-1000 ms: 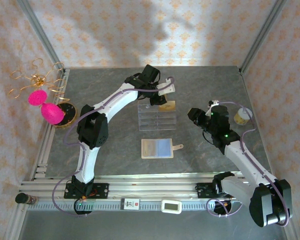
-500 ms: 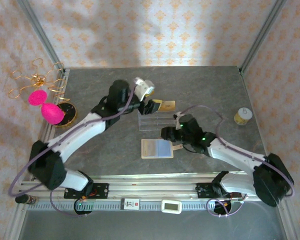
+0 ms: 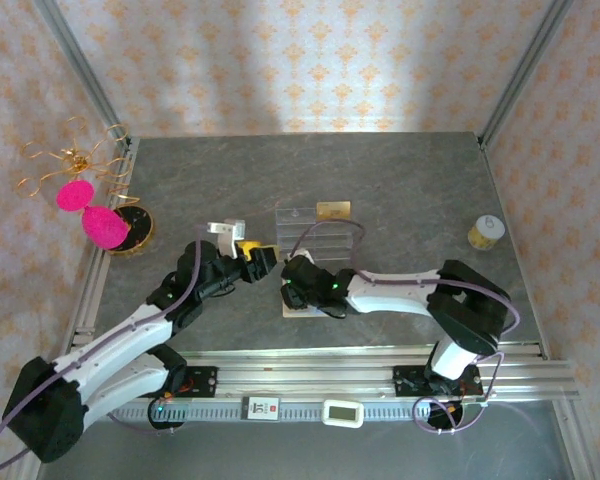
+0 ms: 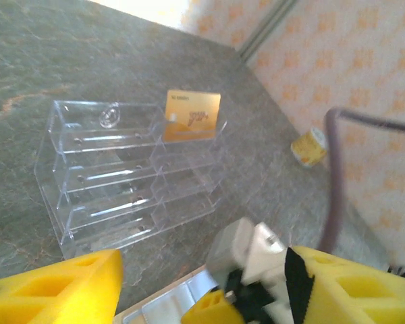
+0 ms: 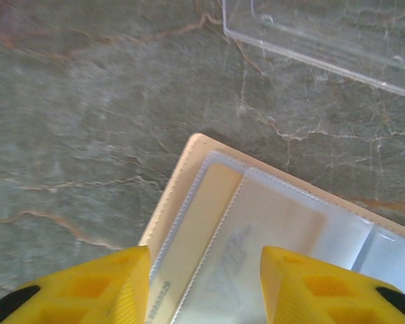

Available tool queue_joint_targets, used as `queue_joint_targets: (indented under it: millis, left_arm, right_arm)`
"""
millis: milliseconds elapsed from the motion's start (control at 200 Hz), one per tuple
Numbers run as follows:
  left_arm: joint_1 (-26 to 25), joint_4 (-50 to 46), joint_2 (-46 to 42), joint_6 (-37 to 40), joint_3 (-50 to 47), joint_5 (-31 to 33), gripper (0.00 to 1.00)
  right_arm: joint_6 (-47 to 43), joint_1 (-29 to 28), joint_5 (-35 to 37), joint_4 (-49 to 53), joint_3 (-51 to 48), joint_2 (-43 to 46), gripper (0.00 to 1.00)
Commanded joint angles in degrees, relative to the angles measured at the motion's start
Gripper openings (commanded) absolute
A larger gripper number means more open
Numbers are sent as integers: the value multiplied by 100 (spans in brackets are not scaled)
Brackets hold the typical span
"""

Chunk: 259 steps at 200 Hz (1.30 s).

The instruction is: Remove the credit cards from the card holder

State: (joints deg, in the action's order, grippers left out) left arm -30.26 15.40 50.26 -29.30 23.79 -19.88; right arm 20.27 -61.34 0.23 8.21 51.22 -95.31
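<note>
Right wrist view: the right gripper (image 5: 202,263) had its yellow fingers (image 5: 88,290) spread apart with nothing clamped. One finger sat on each side of a corner of the open card holder (image 5: 256,216), whose clear sleeves lay face up between and just beyond them. Whether the tips touched it could not be told. Farther out, past the holder, ran the edge of the clear tray (image 5: 324,34) on the grey table (image 5: 74,101). The left gripper (image 4: 202,273) likewise had its fingers parted and empty. Ahead of them sat the tray, with the gold card (image 4: 192,116) upright in its farthest slot. Well beyond, to their right, was a yellow tub with a white lid.
</note>
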Motion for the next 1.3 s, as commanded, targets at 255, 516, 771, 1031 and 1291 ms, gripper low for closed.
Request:
queue_joint_targets:
  millis: [255,516,771,1031,1291]
  left_arm:
    - [18,-323,-317,-395,-357,350,49]
    - [-435,146,489,-698,-393,33,31]
    - [-1037,546,1858,-876,-180,-91,0]
    - [-1340,457,3153,-749,421,-452,0]
    - [-1774,602,4098,-731,1134,-773,4]
  right_arm:
    - [213,-114,720,480,39,-438,21]
    - [358,-93,558,-534,-491,318,0]
    - [573,129,-105,-1779,-1280,1071,0]
    - [935,150,-2,-2152,-1916,1717,29]
    - [1400,240,664,-1342,-2402,3167,38]
